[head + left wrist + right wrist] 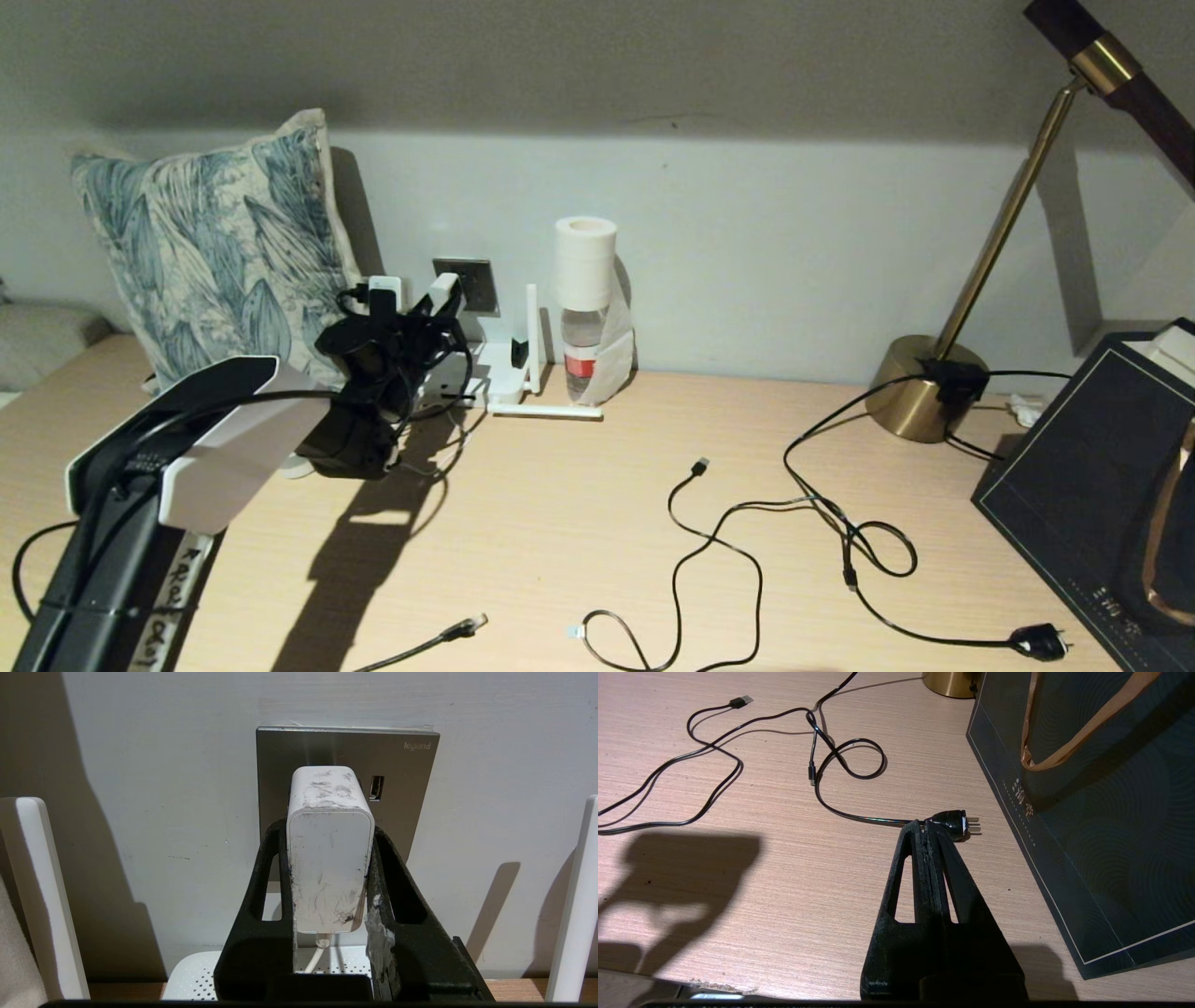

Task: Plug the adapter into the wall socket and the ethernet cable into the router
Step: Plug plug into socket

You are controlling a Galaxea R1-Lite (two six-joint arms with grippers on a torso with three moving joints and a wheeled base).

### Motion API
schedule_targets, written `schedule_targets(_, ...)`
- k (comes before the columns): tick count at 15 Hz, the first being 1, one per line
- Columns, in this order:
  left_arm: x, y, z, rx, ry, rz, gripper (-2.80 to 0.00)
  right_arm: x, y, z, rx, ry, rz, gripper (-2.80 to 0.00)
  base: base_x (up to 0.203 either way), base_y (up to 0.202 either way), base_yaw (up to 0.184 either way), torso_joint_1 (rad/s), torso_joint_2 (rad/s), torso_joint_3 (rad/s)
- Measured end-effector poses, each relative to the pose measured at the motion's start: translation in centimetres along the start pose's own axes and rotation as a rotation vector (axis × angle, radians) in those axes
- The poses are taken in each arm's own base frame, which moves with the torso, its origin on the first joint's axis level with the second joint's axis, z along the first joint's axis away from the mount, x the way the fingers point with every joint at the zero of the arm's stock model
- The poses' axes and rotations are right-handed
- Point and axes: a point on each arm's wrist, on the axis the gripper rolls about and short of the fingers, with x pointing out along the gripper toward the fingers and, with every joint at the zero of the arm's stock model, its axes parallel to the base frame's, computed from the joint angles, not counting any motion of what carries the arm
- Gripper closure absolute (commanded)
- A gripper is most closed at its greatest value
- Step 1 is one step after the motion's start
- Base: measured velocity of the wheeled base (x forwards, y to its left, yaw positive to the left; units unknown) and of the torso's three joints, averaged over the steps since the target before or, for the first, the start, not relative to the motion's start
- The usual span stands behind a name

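A: Where is the left gripper (329,868)?

B: At about ten o'clock on the counter (579,523), up against the back wall. It is clenched on the adapter (329,858), one black finger on each side of the white body, the thin white cord dropping out underneath.

A: And the adapter against the wall socket (402,788)?

B: Its front end meets the grey faceplate left of the small USB slot. Whether the pins are fully seated I cannot tell; the body hides them.

A: The router (499,378)?

B: Directly below the socket, a white box against the wall, one antenna standing up and another lying flat on the counter toward three o'clock. In the left wrist view its perforated top shows under the gripper.

A: The ethernet cable (439,639)?

B: At six o'clock, near the front edge, lying loose with its clear clip plug pointing toward two o'clock. Well apart from the router.

A: The right gripper (928,830)?

B: Only its wrist camera shows it. Its fingers are pressed together with nothing between them, tips just beside a black plug (952,823) at about four o'clock on the counter, near a dark paper bag (1101,826). A thin black cord (747,523) loops across the middle.

A: Anything else?

B: A leaf-print cushion (215,252) at ten o'clock, a water bottle (583,350) with a paper roll on top beside the router, a brass lamp (924,387) at two o'clock.
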Motion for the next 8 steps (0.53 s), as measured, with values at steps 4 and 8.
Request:
schedule_targets(4,0.18,-0.01,-0.30,0.000,0.001,0.010,0.00,0.00,0.00,0.00,0.000,0.000,0.000,0.00,0.000,0.000,0.000,0.000,0.00,0.000)
schedule_targets(8,0.48,-0.17,-0.45,-0.001,-0.001,0.011,0.00,0.00,0.00,0.00,0.000,0.000,0.000,0.00,0.000,0.000,0.000,0.000,0.00,0.000)
